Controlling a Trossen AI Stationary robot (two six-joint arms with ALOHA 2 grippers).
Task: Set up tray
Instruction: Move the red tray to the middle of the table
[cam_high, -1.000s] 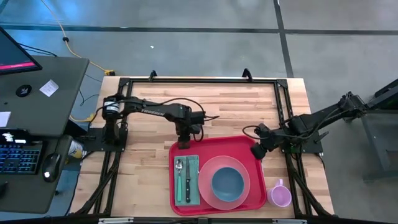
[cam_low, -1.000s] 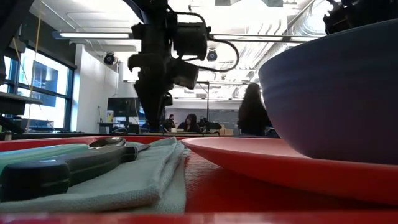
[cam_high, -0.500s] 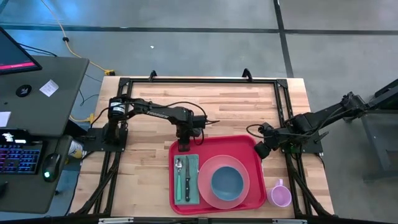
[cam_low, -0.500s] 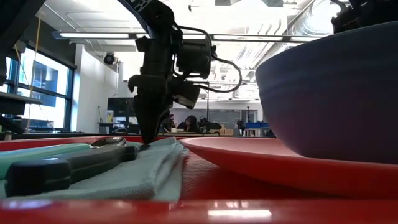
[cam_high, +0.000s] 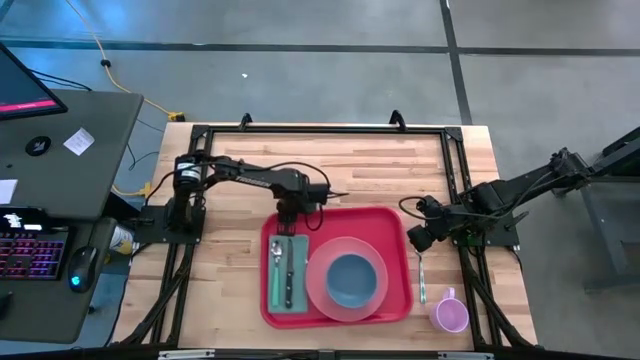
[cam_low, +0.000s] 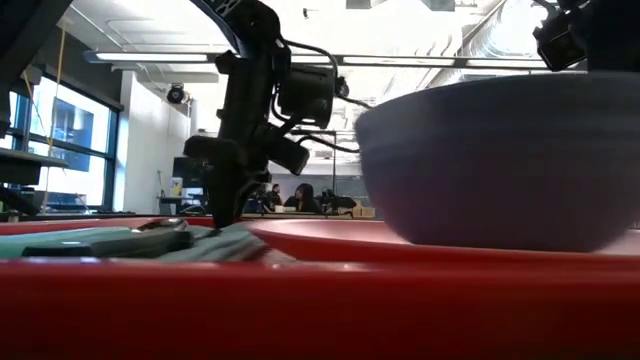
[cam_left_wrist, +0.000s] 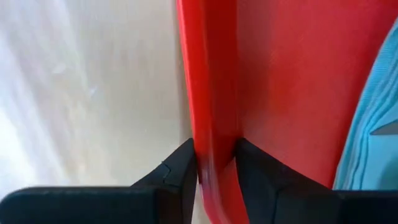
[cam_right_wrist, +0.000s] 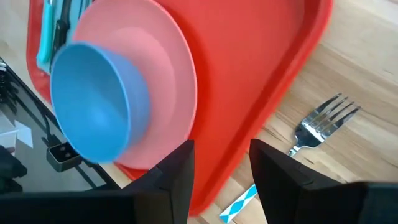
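Note:
The red tray (cam_high: 395, 235) lies flat on the wooden table. It carries a pink plate (cam_high: 318, 295) with a blue bowl (cam_high: 348, 280) on it. A teal napkin (cam_high: 283, 300) with a spoon and a knife lies beside them. My left gripper (cam_high: 290, 214) points down at the tray's far rim and is part open around it; it also shows in the low view (cam_low: 222, 215). My right gripper (cam_high: 418, 242) hangs open above the table just right of the tray and holds nothing; the tray's edge (cam_right_wrist: 273, 106) lies below it in the right wrist view. My left gripper has the tray's raised far rim (cam_left_wrist: 208, 134), near the far left corner, between its two fingers. One finger (cam_left_wrist: 177, 171) stands outside the tray and one (cam_left_wrist: 258, 171) inside. The fingers come from above, pointing down. The tray rests flat on the table.
A fork (cam_high: 422, 275) with a blue-and-white handle lies on the table right of the tray; its tines (cam_right_wrist: 326, 118) show near my right gripper. A purple cup (cam_high: 450, 315) stands at the near right. Bare wood lies left of and beyond the tray.
My left gripper has come down onto the tray's far rim. It has then gone toward the table's left and far edges, sliding the tray with all it carries along the table. The fork right of the tray has come into view.

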